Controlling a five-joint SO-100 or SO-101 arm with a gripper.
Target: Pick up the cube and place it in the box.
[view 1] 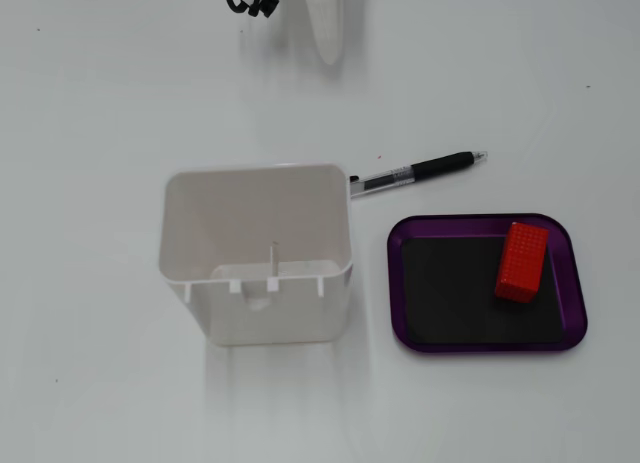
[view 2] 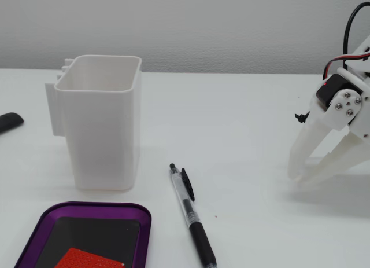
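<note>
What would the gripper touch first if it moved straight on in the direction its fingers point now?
Most likely the bare table. The gripper points down, tips near the surface, with nothing under them. The pen and the box lie well to the side, though depth is unclear.

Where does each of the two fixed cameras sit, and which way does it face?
A fixed view: above the table, looking straight down on the white bin, pen, purple box holding the cube; only the gripper tip shows at the top edge.
A fixed view: low at table level, facing the bin; gripper at right.
Shared: bin, pen, box, cube, gripper.
</note>
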